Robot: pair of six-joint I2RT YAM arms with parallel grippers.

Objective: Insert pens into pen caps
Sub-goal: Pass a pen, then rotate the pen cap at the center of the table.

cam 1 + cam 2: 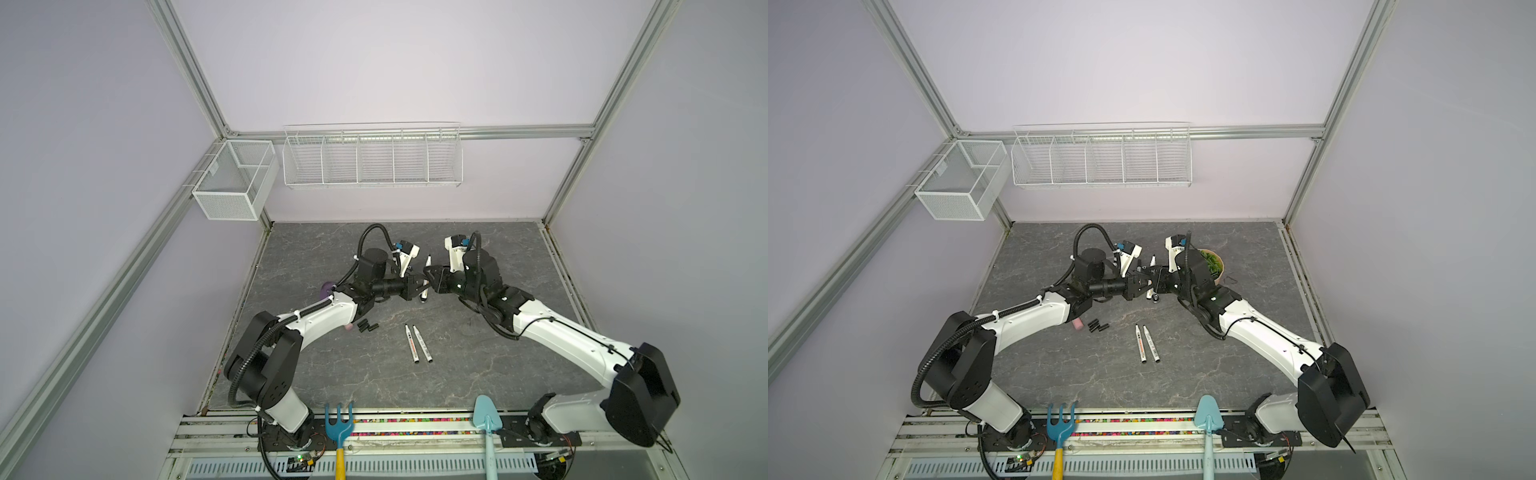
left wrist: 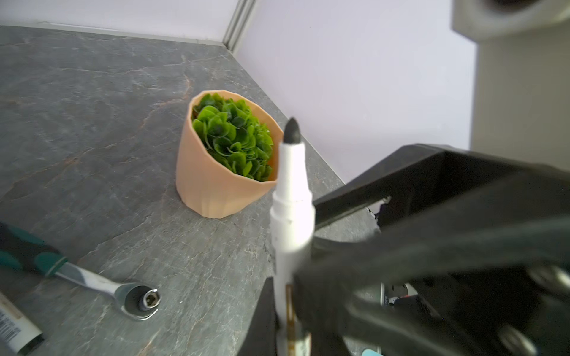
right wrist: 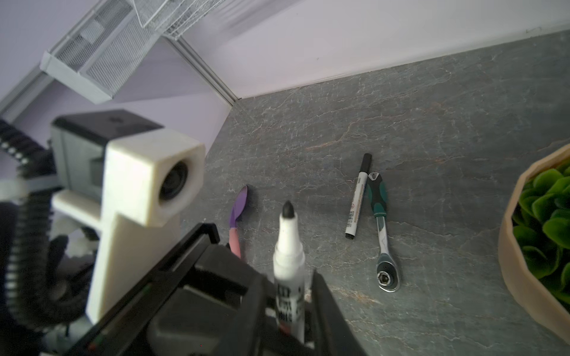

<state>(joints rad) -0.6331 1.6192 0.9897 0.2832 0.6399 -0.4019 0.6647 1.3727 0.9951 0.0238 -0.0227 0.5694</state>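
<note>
Left pincer (image 1: 419, 286) closed on the uncapped pen (image 2: 291, 215), upright over centre of worktop (image 1: 478, 374); right pincer (image 3: 290, 292) jaws just clear of its barrel, apparently a handover. Pen caps (image 1: 368, 326) lie just left of centre, unfitted.

Pale lilac walls (image 1: 395, 62) close in the cell, edged by aluminium rails (image 1: 519, 131). A white wire rack (image 1: 372, 158) of five compartments hangs at upper centre, with a white mesh box (image 1: 232, 178) to its left. Below lies a grey, veined surface (image 1: 374, 382) in soft, even light.
</note>
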